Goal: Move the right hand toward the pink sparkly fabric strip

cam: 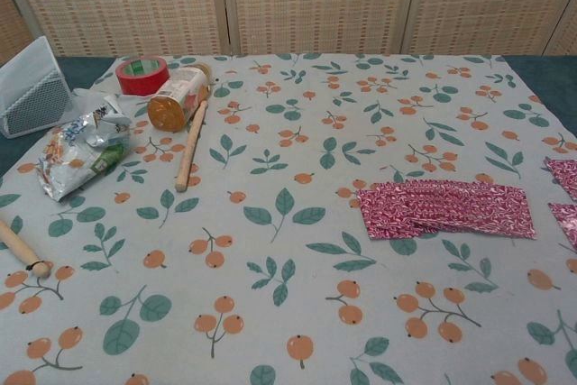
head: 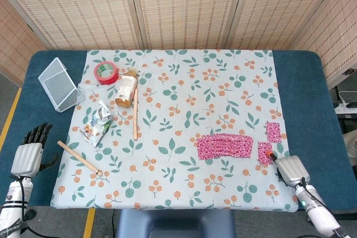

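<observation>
The right hand (head: 291,169), fingers hidden so its grip is unclear, is drawing a small pink sparkly piece away from the long fabric strip (head: 225,146), to the right.

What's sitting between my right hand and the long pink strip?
In the head view, a small pink sparkly piece lies between the right hand and the long pink strip, touching the hand's orange fingertip.
</observation>
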You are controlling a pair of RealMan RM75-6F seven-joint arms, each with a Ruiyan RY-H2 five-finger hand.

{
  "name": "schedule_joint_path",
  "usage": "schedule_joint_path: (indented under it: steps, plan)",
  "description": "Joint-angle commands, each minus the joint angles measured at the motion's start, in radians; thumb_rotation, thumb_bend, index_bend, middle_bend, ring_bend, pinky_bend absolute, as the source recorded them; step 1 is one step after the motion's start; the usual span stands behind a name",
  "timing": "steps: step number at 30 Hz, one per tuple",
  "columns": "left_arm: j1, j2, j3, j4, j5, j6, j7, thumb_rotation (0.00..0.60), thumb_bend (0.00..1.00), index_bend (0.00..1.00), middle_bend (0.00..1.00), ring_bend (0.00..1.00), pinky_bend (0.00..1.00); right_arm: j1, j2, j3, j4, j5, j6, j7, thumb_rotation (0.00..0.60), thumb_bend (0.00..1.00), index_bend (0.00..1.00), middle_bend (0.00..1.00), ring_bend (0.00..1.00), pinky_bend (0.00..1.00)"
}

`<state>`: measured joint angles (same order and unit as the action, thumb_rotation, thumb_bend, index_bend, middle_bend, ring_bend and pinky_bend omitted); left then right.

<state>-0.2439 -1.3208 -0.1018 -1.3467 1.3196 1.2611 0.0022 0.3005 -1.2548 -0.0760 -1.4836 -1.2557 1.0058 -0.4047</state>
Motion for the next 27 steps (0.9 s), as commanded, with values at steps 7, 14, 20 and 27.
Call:
schedule_joint_path:
  steps: [7, 14, 20, 27]
  plan:
    - [0.000, 0.000, 0.001, -0.003, 0.000, -0.001, 0.003, 0.600, 0.33, 0.02, 0.00, 0.00, 0.12, -0.032, 0.057, -0.021, -0.070, 0.034, 0.037, -0.061, 0.600, 1.00, 0.52, 0.82, 0.83, 0.88]
    - [-0.002, 0.001, 0.001, -0.003, -0.004, -0.008, 0.001, 0.600, 0.33, 0.02, 0.00, 0.00, 0.13, -0.079, 0.047, 0.004, -0.088, -0.075, 0.196, 0.029, 0.600, 1.00, 0.51, 0.82, 0.83, 0.88]
    - [-0.005, -0.002, 0.002, 0.004, -0.008, -0.019, 0.005, 0.600, 0.33, 0.02, 0.00, 0.00, 0.13, -0.135, 0.032, 0.006, -0.081, -0.256, 0.390, 0.156, 0.600, 0.83, 0.37, 0.74, 0.67, 0.87]
    - [-0.001, -0.001, 0.005, -0.004, 0.000, -0.004, 0.016, 0.600, 0.33, 0.02, 0.00, 0.00, 0.14, -0.168, -0.031, 0.049, 0.041, -0.306, 0.507, 0.261, 0.600, 0.21, 0.01, 0.11, 0.02, 0.36]
